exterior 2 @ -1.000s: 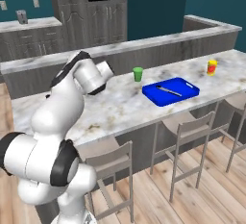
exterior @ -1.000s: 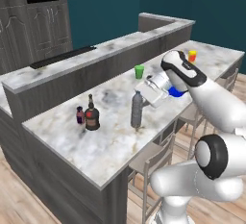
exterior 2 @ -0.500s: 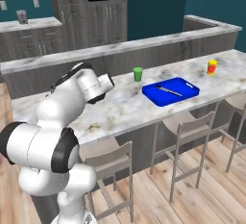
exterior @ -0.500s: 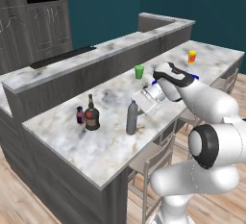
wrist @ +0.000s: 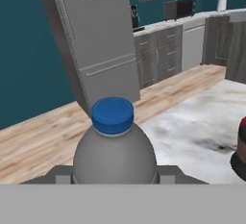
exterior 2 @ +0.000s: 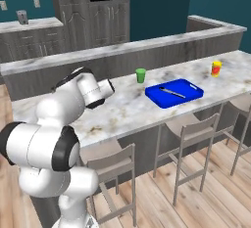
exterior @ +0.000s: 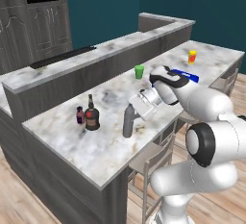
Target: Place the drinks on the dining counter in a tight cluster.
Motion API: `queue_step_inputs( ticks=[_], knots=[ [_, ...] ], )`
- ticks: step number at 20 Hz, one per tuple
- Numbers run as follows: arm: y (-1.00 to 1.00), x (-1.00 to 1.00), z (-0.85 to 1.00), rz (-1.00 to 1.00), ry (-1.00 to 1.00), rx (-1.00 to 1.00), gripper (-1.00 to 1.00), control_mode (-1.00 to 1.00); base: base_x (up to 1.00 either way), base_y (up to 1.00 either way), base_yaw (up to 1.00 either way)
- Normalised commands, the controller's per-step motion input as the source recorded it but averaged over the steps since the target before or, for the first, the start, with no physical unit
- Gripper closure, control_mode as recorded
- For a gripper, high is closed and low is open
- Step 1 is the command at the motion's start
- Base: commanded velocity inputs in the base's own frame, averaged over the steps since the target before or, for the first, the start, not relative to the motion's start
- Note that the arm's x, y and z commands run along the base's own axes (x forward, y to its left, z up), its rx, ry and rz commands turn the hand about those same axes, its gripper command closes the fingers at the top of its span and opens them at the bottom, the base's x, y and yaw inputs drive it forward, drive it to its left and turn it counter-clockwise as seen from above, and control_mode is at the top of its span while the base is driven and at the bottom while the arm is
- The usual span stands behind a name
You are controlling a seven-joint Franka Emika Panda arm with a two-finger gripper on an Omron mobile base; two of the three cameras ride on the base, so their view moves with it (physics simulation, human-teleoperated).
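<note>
One end effector (exterior: 130, 113) around water bottle (exterior: 128, 121)

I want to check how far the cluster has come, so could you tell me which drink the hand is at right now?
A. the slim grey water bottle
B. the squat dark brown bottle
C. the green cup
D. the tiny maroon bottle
A: the hand sits at the upper part of the slim grey water bottle, whose blue cap fills the hand view, while the brown bottle and maroon bottle stand apart to its side.
</note>
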Motion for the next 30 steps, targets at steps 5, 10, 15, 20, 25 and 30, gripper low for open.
queue_step_inputs(
  ticks=[5,10,15,20,25,30],
  knots=[
    [0.39,0.07,-0.11,0.0,-0.04,-0.01,1.0,-1.0,0.0,0.0,0.0],
    [0.18,0.33,-0.19,-0.11,0.0,-0.02,1.0,-1.0,0.0,0.0,0.0],
    [0.06,0.37,-0.09,-0.16,0.0,-0.03,1.0,-1.0,0.0,0.0,0.0],
    [0.13,0.33,0.0,-0.11,0.0,-0.03,1.0,-1.0,0.0,0.0,0.0],
    [0.08,0.28,0.0,-0.03,0.01,-0.02,1.0,-1.0,0.0,0.0,0.0],
    [0.02,0.12,0.0,0.0,0.0,-0.01,1.0,-1.0,0.0,0.0,0.0]
  ],
)
